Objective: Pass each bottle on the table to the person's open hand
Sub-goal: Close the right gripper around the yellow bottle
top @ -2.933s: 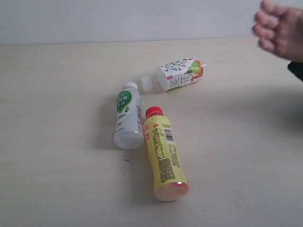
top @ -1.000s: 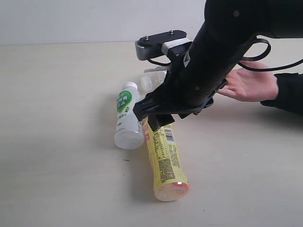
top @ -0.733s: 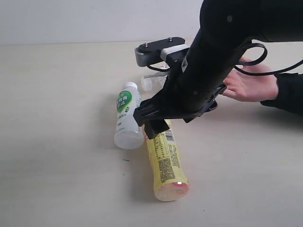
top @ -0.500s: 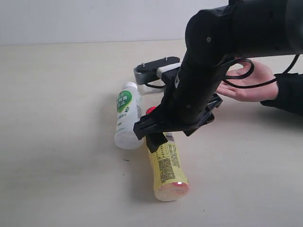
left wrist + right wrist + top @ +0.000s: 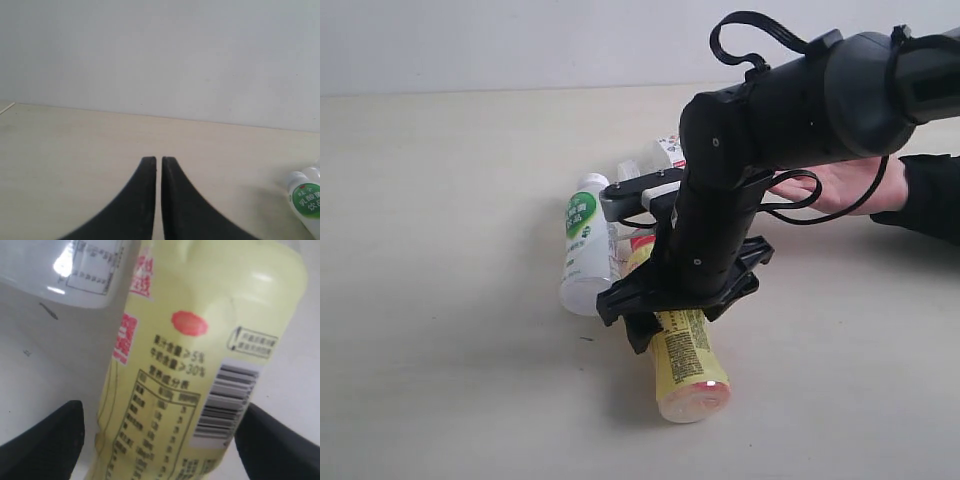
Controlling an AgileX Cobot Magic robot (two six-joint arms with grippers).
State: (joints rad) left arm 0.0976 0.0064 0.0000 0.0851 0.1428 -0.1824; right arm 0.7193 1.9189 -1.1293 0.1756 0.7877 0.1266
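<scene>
Yellow bottle (image 5: 688,362): lying on the desk (image 5: 440,380), just beside the white green-label bottle (image 5: 585,250)
Right gripper (image 5: 160,440): spread wide, straddling the yellow bottle's label, gripping nothing yet
Left gripper (image 5: 158,162): closed, empty
Risk: the round body may roll or squirt out as the jaws close; a finger could knock the white bottle

yellow bottle (image 5: 688,360): red cap, printed label, lying on its side on the bench (image 5: 440,300), cap toward the far edge | white bottle (image 5: 586,250): green label, white cap, on its side just beside the yellow bottle's cap end, roughly parallel | floral-label bottle (image 5: 670,149): beyond the yellow bottle's cap, mostly hidden
</scene>
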